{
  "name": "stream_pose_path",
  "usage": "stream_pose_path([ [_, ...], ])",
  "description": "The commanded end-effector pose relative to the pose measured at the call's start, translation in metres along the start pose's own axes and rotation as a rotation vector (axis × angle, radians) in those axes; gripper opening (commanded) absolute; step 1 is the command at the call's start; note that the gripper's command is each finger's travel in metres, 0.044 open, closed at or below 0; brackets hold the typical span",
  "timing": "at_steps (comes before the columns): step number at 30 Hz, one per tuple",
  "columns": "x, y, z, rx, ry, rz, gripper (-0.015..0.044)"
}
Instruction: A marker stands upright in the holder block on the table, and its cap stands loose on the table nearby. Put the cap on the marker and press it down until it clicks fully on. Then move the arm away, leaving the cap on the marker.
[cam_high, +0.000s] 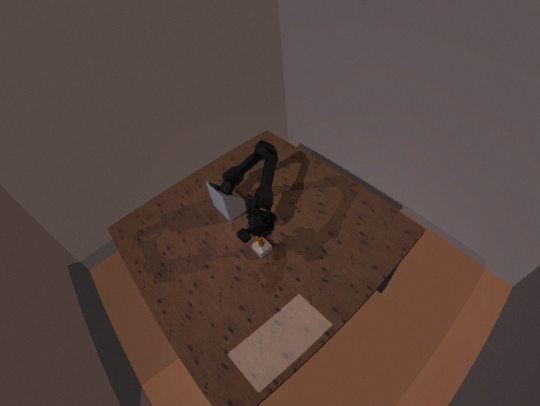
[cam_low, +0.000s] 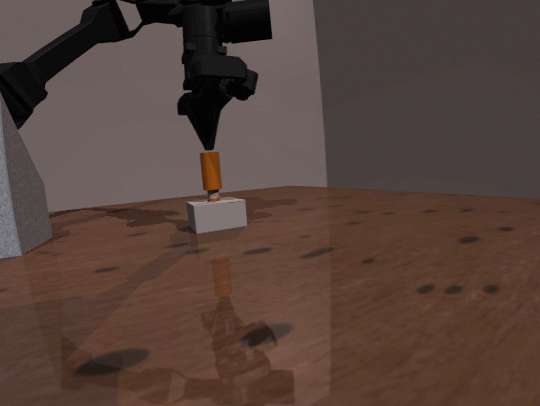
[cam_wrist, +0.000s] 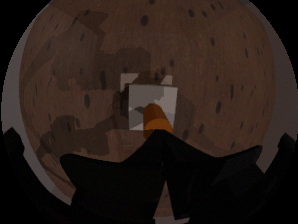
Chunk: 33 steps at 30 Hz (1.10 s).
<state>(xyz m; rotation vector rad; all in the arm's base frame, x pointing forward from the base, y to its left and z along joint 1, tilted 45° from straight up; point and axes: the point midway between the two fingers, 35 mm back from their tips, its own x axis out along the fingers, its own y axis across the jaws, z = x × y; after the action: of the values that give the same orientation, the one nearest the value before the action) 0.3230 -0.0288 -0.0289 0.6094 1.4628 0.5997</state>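
1. The end effector (cam_low: 209, 145) points straight down with its fingers drawn fully together into a single tip, gripping nothing.
2. That tip sits right at the top face of the orange cap (cam_low: 210, 171); the exterior view does not settle whether the two touch or a sliver of air separates them.
3. The cap stands upright on the marker (cam_low: 214, 196), of which only a short pale and orange band shows between the cap's lower edge and the block.
4. The marker stands upright in the white holder block (cam_low: 217, 215), which rests on the brown speckled worktop (cam_low: 380, 280).
5. In the wrist view the dark fingers cover the lower part of the picture, with the cap (cam_wrist: 156, 117) and the block (cam_wrist: 152, 104) showing just past them.
6. Behind and to the side of the block, the arm (cam_high: 262, 180) bends down from a grey wedge-shaped pedestal (cam_high: 225, 200), which is near the block but apart from it.
7. A pale rectangular patch (cam_high: 280, 340) lies on the worktop toward its near edge, well apart from the block.
8. Nothing stands between the block and the open worktop around it except the arm directly overhead.
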Motion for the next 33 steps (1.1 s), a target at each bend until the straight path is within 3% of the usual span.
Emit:
stream_pose_path([
  [1,0.007,0.0,-0.001,0.005,0.0,0.004,0.0],
  [16,0.006,-0.001,0.001,0.002,-0.009,0.001,0.0],
  [22,-0.078,-0.002,0.002,0.002,-0.009,-0.003,0.0],
  [29,-0.081,-0.002,0.001,0.002,-0.009,-0.003,0.0],
  [33,-0.081,-0.002,0.001,0.002,-0.009,-0.003,0.0105],
])
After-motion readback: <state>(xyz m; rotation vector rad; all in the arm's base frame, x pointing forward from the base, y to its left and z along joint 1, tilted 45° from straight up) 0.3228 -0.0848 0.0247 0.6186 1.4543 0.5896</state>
